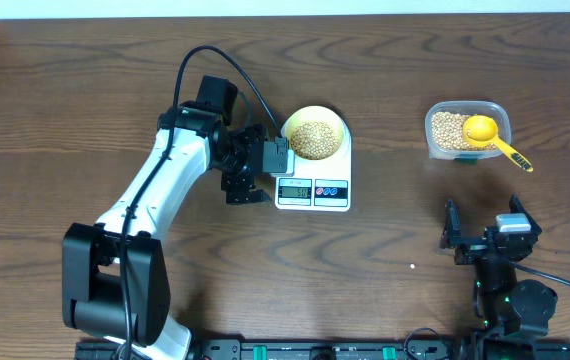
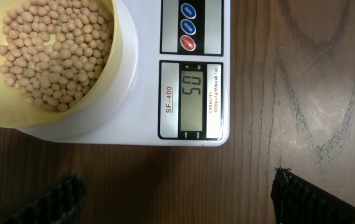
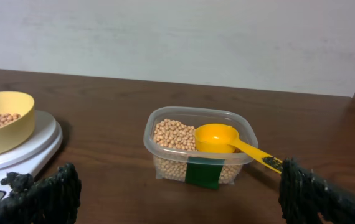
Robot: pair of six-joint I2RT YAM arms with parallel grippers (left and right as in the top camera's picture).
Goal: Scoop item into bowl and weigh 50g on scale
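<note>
The pale yellow bowl (image 1: 314, 135) stands on the white scale (image 1: 337, 192) and holds a heap of tan beans (image 2: 53, 56). In the left wrist view the scale's display (image 2: 191, 99) reads 50. My left gripper (image 1: 261, 166) hovers just left of the scale, open and empty, with its fingers (image 2: 59, 199) spread over bare table (image 2: 177, 186). Near the front right, my right gripper (image 1: 485, 222) is also open and empty. It faces the clear container (image 3: 196, 152), which holds more beans (image 3: 171, 134) and the yellow scoop (image 3: 218, 138).
The clear container (image 1: 467, 130) sits at the back right, with the scoop's handle (image 1: 513, 156) sticking out over its front right corner. Bare wooden table (image 1: 395, 230) lies between the scale and the right arm. A pale wall (image 3: 177, 37) runs behind the table.
</note>
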